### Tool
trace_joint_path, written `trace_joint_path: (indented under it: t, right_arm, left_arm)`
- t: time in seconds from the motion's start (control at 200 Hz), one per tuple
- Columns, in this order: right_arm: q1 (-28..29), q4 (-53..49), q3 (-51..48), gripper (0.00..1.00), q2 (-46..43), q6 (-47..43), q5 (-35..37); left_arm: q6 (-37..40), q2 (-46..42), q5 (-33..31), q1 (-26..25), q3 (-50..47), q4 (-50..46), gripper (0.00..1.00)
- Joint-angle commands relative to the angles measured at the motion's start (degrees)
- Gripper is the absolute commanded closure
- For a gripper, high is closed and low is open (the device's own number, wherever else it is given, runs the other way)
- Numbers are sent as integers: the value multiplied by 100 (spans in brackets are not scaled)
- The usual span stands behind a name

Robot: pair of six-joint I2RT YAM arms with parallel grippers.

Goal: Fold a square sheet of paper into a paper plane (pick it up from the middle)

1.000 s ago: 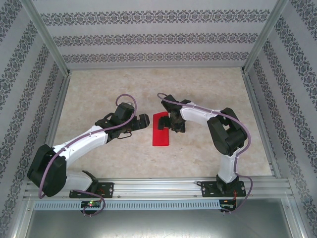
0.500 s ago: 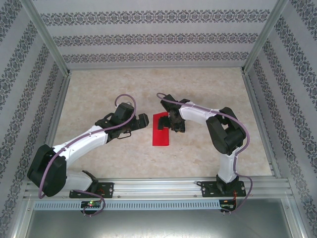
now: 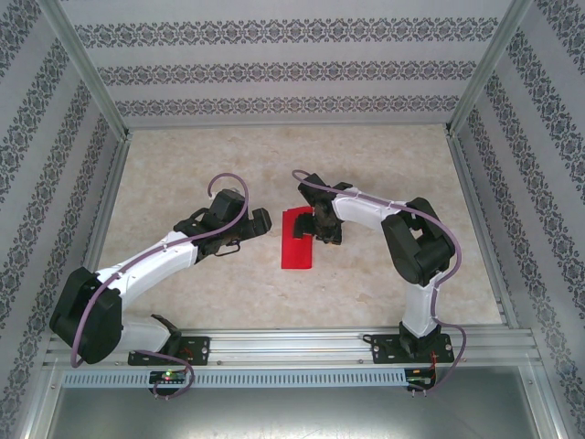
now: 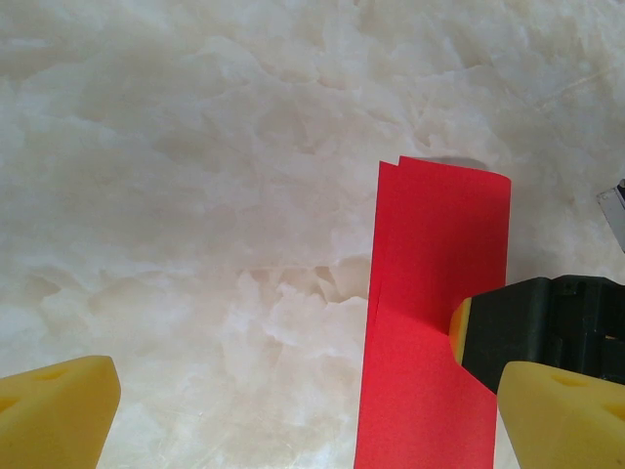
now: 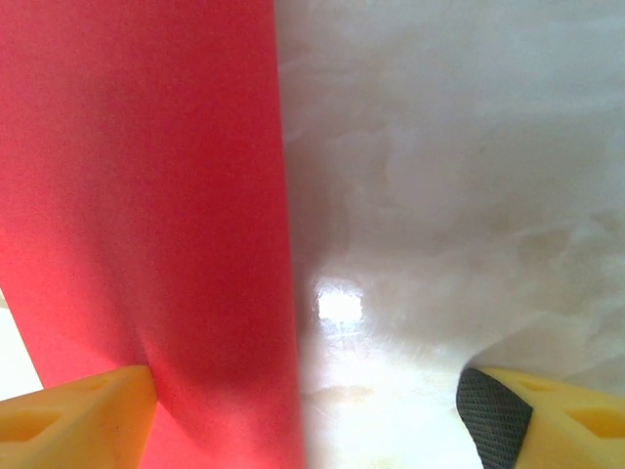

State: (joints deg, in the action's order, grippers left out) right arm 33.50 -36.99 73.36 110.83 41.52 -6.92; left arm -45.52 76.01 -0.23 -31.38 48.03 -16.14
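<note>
Folded sheet of paper (image 3: 295, 245) is lying flat on the marble-look table (image 3: 183, 165), doubled into a narrow red rectangle. It is sitting between the two grippers, its long edges running away from the arm bases.

Left gripper (image 3: 263, 222) is hovering just beside the sheet's left edge, apart from it. In the left wrist view its jaws are standing wide apart, holding nothing (image 4: 311, 412). The sheet (image 4: 430, 293) is lying ahead of them, much closer to the right yellow fingertip (image 4: 562, 415) than to the left one (image 4: 59, 410). Two layers are showing slightly offset at the far end.

Right gripper (image 3: 320, 229) is resting at the sheet's right edge, near its far end. Its jaws are also spread wide (image 5: 308, 415), with the sheet (image 5: 146, 195) filling the space ahead of the left yellow fingertip (image 5: 78, 410), which is touching the paper. The black-padded fingertip (image 5: 547, 415) is sitting over bare table. From the left wrist, that gripper's black finger (image 4: 527, 327) is meeting the sheet well inside its right edge, and a faint crease is running from that contact. Whether the finger is over or under the top layer, cannot tell.
</note>
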Motion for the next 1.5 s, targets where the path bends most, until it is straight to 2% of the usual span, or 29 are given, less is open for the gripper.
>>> trace_joint_path:
  t: [0.0,0.245,1.239,1.364,1.499]
  right_arm:
    - [-36,-65,-122,15,165,-199,-103]
    - [83,-325,151,12,403,-443,-53]
    - [33,-282,58,11,518,-186,-27]
    - [34,-300,55,11,544,-185,-3]
    - [30,-296,25,12,554,-171,24]
  left_arm:
    - [-74,-104,-75,59,22,-126,0]
    - [-62,-78,-23,61,44,-113,0]
    - [-35,17,179,64,67,-23,2]
    - [-44,68,334,67,40,143,11]
    - [-92,264,433,62,125,146,42]
